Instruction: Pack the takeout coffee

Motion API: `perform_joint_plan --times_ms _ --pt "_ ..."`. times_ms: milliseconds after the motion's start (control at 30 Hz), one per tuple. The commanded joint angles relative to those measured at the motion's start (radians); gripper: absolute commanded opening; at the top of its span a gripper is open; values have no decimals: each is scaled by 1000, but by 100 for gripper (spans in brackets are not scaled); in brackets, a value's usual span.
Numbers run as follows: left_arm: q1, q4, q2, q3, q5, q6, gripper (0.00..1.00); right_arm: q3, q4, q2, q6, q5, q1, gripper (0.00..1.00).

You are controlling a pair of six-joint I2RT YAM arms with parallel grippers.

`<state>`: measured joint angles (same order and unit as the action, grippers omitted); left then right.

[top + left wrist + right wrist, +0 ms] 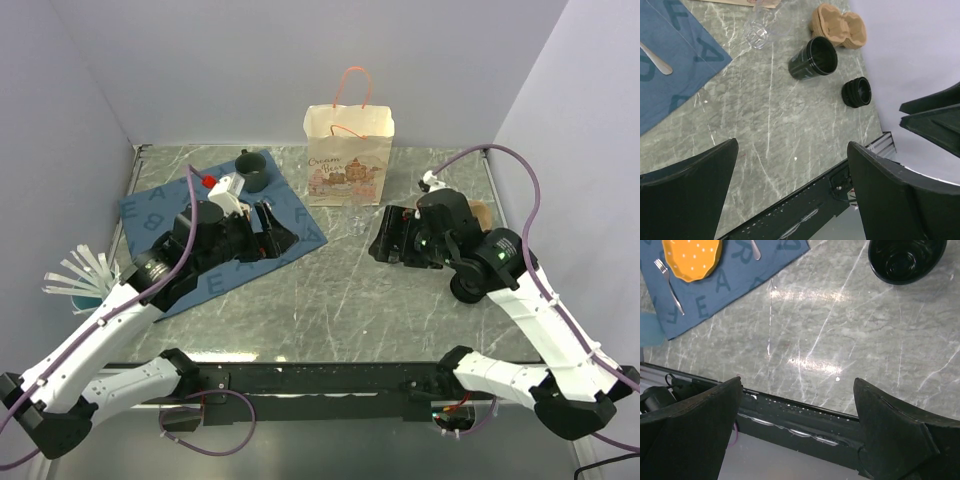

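The left gripper (791,146) hangs over the grey marble table (780,130) with its two black fingers spread wide, and nothing is between them. The right gripper (797,382) is spread wide in the same way and also holds nothing.

In the left wrist view the coffee things lie ahead of the open jaws, well apart from them. The dark cup (812,60) is a little toward the right finger, its mouth open to the camera. It seems to stand upright, but I cannot say this for sure. Just beyond the cup, near or perhaps touching it, is the brown pulp two-cup tray (839,26) with both hollows empty. The round black lid (857,92) lies alone on the table, nearer to the right finger than the cup is and apart from it. A clear glass (759,31) stands ahead of the jaws, toward the left finger. Further to that side a blue placemat (675,60) carries a spoon (656,58).

In the right wrist view a black round rim (905,260) shows ahead of the right finger, cut by the top edge. I cannot tell whether it is the cup or the lid. Ahead of the left finger an orange plate (691,257) and a fork (667,282) lie on the placemat.

From above, a paper bag (348,155) with pink handles stands beyond both grippers, and a dark green mug (255,170) stands beyond the left one.
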<state>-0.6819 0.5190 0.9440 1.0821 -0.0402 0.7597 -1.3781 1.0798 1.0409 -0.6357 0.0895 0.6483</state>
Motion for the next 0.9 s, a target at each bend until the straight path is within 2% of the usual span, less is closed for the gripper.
perform_joint_plan --times_ms 0,67,167,200,367,533,733,833,867 --pt "1 -51 7 41 -13 -25 97 11 -53 -50 -25 45 5 100" --pt "2 -53 4 39 -9 -26 97 13 -58 -50 -16 67 5 100" --pt "1 -45 -5 27 5 -20 97 -6 -37 -24 14 189 4 99" --pt "1 -47 -7 19 5 -19 97 -28 -17 -7 -1 302 -1 99" --pt "1 -43 -25 1 0 -8 97 -147 45 181 100 351 -134 92" --pt "1 -24 -43 -1 -6 -17 97 -185 5 266 195 280 -258 90" --pt "1 -7 -68 -2 13 -31 97 -81 -101 272 244 34 -429 89" --pt "1 -10 -71 -10 14 -39 97 -68 -87 324 269 27 -449 79" --pt "1 -4 -70 -13 14 -42 97 -65 -92 347 280 36 -447 72"
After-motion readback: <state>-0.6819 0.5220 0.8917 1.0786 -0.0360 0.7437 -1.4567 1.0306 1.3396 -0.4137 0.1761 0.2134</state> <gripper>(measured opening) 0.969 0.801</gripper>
